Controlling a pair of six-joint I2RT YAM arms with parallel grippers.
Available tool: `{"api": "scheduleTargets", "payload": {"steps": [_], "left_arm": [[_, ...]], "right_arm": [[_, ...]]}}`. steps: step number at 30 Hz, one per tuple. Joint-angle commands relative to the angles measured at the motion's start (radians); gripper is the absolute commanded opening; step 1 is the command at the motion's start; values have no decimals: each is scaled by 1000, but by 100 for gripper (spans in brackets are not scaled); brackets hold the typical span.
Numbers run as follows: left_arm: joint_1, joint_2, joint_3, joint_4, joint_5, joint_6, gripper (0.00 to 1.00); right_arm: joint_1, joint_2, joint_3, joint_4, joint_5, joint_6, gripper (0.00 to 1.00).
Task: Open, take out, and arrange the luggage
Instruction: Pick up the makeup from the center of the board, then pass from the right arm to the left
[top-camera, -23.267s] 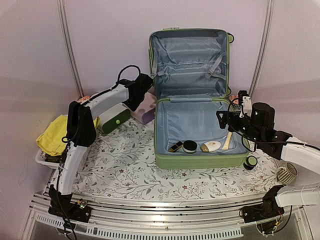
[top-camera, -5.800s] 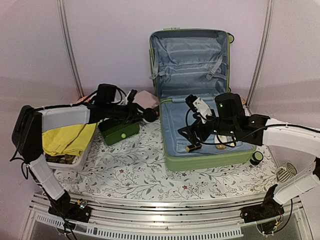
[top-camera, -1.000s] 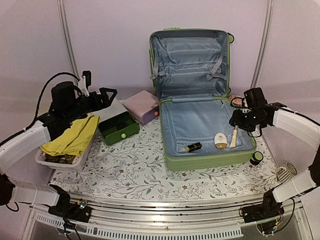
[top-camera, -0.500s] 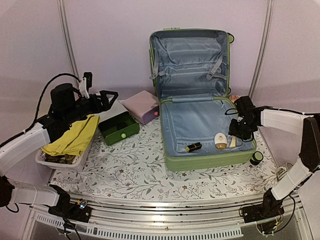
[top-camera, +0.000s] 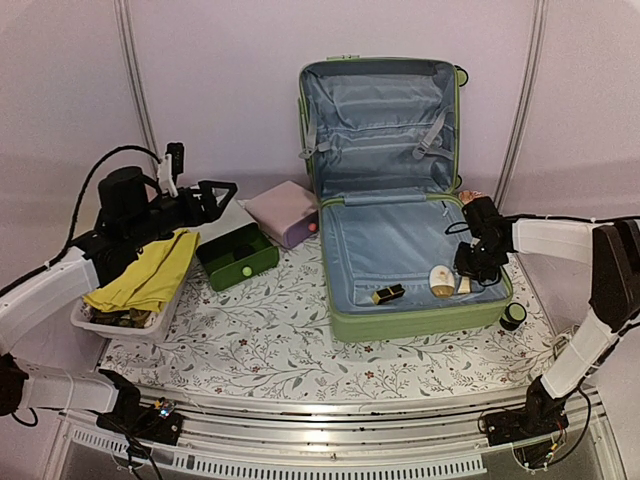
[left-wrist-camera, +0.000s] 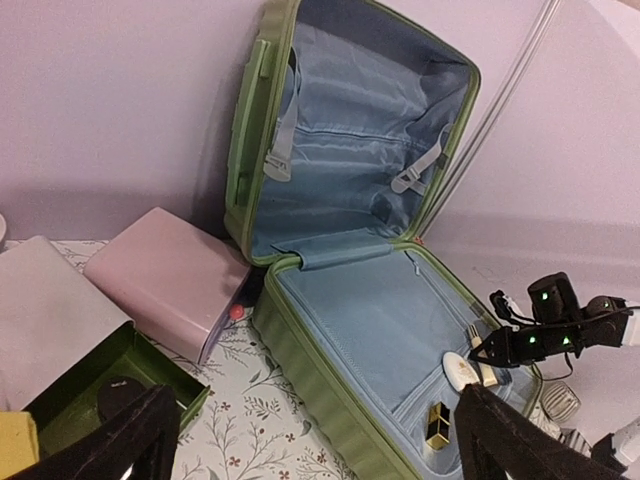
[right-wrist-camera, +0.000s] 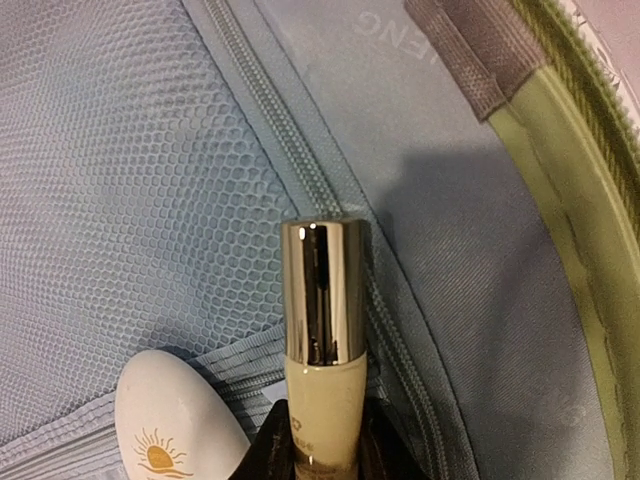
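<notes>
Floral tablecloth (top-camera: 270, 350) lies bare before the luggage (top-camera: 400, 322). My right gripper (right-wrist-camera: 320, 445) pinches cream bottle (right-wrist-camera: 322, 385) near its right rim. Left gripper (top-camera: 218, 193) gapes, empty.

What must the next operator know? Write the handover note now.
Left gripper: open, empty, hovering left of the luggage.
Right gripper: shut on the bottle, low inside the luggage near its right wall.
Luggage: open on the table, lid upright. Sunscreen and lipstick also lie inside.
Done: luggage opened.
Left: lift the bottle out, then the sunscreen and lipstick, and arrange them.
</notes>
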Motion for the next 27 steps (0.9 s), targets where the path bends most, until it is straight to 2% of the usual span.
{"api": "scheduleTargets", "payload": {"steps": [1, 4, 7, 11, 15, 19, 27], "left_arm": [[4, 24, 4, 40, 63, 5, 98], [3, 60, 5, 54, 94, -10, 98], [0, 110, 9, 71, 151, -42, 97], [-50, 188, -14, 176, 234, -107, 96], [-148, 278, 8, 264, 241, -139, 96], [-252, 397, 72, 365, 264, -195, 96], [-360, 668, 302, 525, 394, -321, 88]], "right_arm": [[26, -78, 28, 27, 42, -26, 21], [75, -156, 24, 83, 50, -103, 21], [106, -223, 17, 137, -13, -174, 23], [112, -309, -37, 279, -204, -227, 23], [116, -380, -107, 446, -418, -259, 22], [132, -417, -165, 574, -569, -271, 20], [206, -428, -191, 632, -667, -324, 22]]}}
